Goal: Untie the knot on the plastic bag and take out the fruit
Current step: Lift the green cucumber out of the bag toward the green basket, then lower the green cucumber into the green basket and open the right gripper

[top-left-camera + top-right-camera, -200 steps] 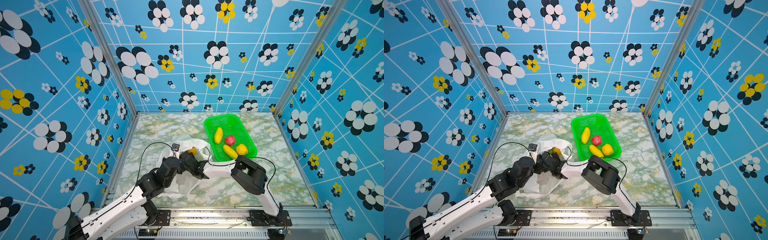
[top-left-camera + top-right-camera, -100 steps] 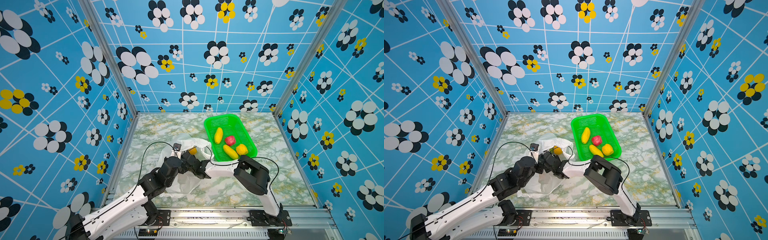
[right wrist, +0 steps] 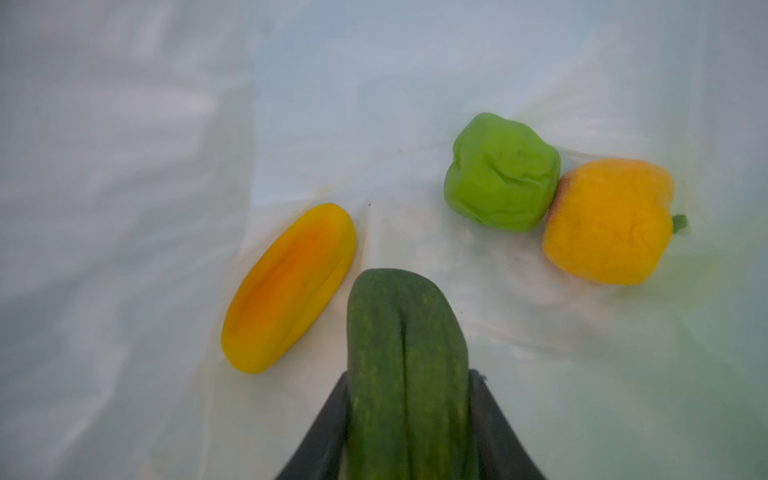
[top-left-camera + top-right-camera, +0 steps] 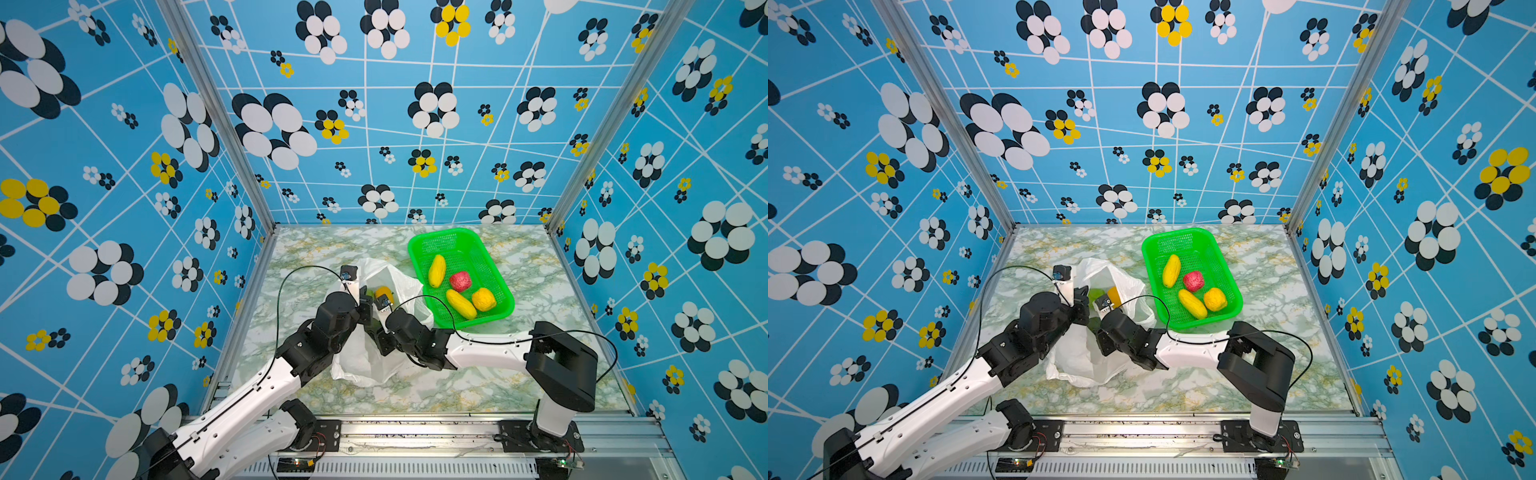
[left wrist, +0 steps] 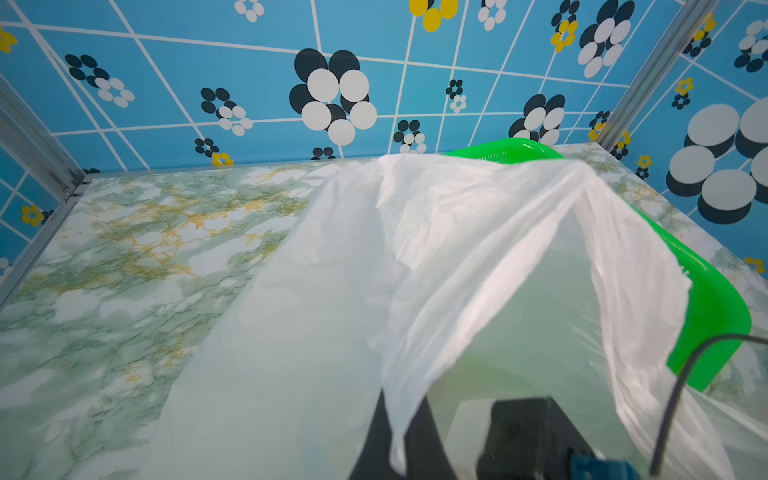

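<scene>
Right wrist view: right fingers (image 3: 328, 428) pinch one dark green fruit (image 3: 405, 353) inside the plastic bag (image 4: 361, 361); three loose fruits (image 3: 500, 172) lie there. Left fingers (image 5: 372, 453) clamp its rim. The bag lies beside the green basket (image 4: 457, 249), which holds four fruits (image 4: 460, 281). Green-marbled bench (image 4: 478, 395), blue flowered walls (image 4: 374, 104).

My right end effector (image 3: 409, 374) is black, and the dark green fruit (image 3: 399, 324) in it is speckled. The bag (image 3: 124, 166) is milky white. Inside lie an orange-yellow fruit (image 3: 291, 286), a light green fruit (image 3: 500, 172) and a yellow fruit (image 3: 609, 222). The basket (image 4: 461, 251) is bright green mesh; the bench (image 4: 532, 266) is green-white marble veined gold.
</scene>
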Controlling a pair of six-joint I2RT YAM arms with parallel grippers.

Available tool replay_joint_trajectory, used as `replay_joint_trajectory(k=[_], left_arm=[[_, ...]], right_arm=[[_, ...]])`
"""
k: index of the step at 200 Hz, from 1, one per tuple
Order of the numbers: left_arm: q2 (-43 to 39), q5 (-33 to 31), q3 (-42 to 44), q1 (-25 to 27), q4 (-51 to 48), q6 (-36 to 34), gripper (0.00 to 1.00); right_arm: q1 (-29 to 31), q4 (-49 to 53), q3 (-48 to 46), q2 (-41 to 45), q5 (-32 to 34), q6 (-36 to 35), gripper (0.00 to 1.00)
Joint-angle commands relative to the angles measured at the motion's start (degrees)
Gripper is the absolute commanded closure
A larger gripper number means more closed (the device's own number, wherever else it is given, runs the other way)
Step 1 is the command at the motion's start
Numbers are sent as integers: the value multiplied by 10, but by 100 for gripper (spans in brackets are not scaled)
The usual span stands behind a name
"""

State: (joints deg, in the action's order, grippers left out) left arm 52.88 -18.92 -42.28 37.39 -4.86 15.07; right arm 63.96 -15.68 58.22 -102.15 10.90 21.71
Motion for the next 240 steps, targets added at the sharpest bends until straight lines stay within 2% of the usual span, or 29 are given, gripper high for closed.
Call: replay_joint_trajectory(k=[1, 40, 95, 135, 166, 199, 240], left_arm=[[21, 36, -35, -21, -12, 8, 100], [21, 30, -21, -22, 0, 0, 100], [-6, 40, 2, -21, 14, -6, 100], [-3, 45, -2, -21, 8, -5, 100], [-8, 45, 3, -21, 5, -3, 100], [-15, 44, 7, -21, 8, -3, 100], [-15, 47, 8, -21, 6, -2, 100]], right_arm=[[8, -16, -17, 7, -6, 16, 77], [34, -31, -57, 78, 38, -20, 79], [38, -26, -150, 297, 123, -76, 76], [12, -1, -180, 410, 187, -105, 76], [-28, -6, -222, 484, 195, -104, 72], [-87, 17, -239, 502, 206, -77, 71], [-190, 90, -202, 425, 187, -6, 69]])
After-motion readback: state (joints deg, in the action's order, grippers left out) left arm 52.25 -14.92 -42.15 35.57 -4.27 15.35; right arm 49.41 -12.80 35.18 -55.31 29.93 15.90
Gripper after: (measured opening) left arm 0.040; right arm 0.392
